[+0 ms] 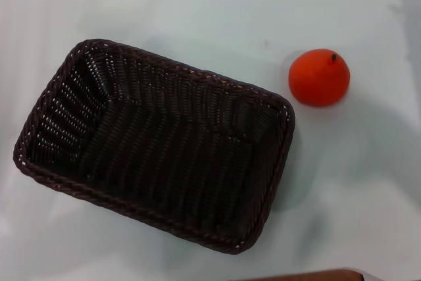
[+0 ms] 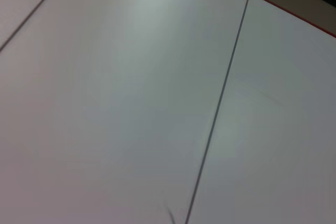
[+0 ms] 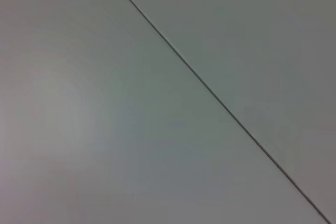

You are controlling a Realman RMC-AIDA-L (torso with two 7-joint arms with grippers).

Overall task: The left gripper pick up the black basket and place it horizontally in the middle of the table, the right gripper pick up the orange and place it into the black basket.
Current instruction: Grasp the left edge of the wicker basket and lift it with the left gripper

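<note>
While neither hand is showing in any view, so their grip cannot be told, the black basket is lying empty and skewed on the white tabletop, the orange sitting just beside its right corner; both steps seem undone

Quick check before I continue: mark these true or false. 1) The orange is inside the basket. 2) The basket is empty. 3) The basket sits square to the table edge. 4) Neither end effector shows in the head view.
1) False: the orange lies on the table, outside the black basket, on the robot's right of it.
2) True.
3) False: it sits skewed, at an angle.
4) True: no end effector appears in any view.
</note>
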